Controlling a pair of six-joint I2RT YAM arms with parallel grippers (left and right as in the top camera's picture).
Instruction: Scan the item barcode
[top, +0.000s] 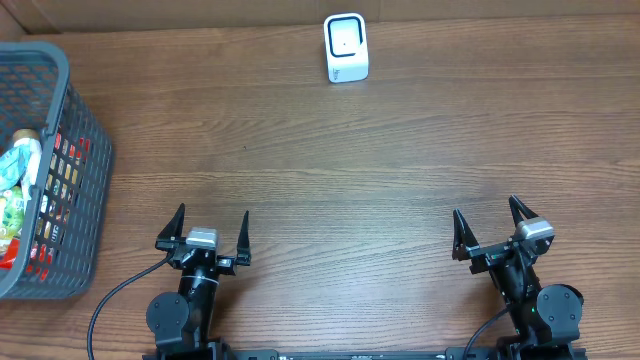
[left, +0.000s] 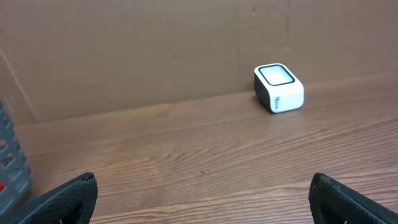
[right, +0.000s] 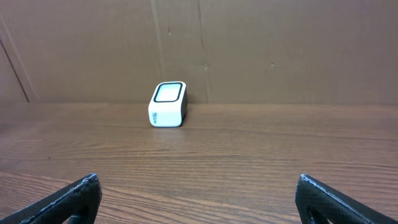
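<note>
When I look down from above, I see a brown wooden table (top: 350, 160) with long grain lines running across it. It looks smooth and a bit shiny.

My left gripper (top: 212, 222) sits low at the near edge. Its two black fingers are thin and pointy, like little horns, and they stand wide apart. Nothing is between them. My right gripper (top: 487, 215) sits at the near edge on the other side. Its fingers are spread wide too, and they hold nothing.

A small white scanner (top: 346, 47) stands at the far edge of the table, about in the middle. It is a boxy block with round corners and a dark frame around its pale window. It is well apart from both grippers.

A gray plastic basket (top: 88, 175) sits at the left edge of the table. Its walls are a grid of square holes. Bright packs (top: 12, 210) lie inside it, red, green and yellow. I cannot read any barcode on them.

From the left wrist, I see the scanner (left: 278, 88) far off to the right, by a flat brown cardboard wall (left: 124, 50). A bit of the basket (left: 9, 162) shows at the left. From the right wrist, the scanner (right: 168, 104) stands left of the middle, close to that wall (right: 280, 43).
</note>
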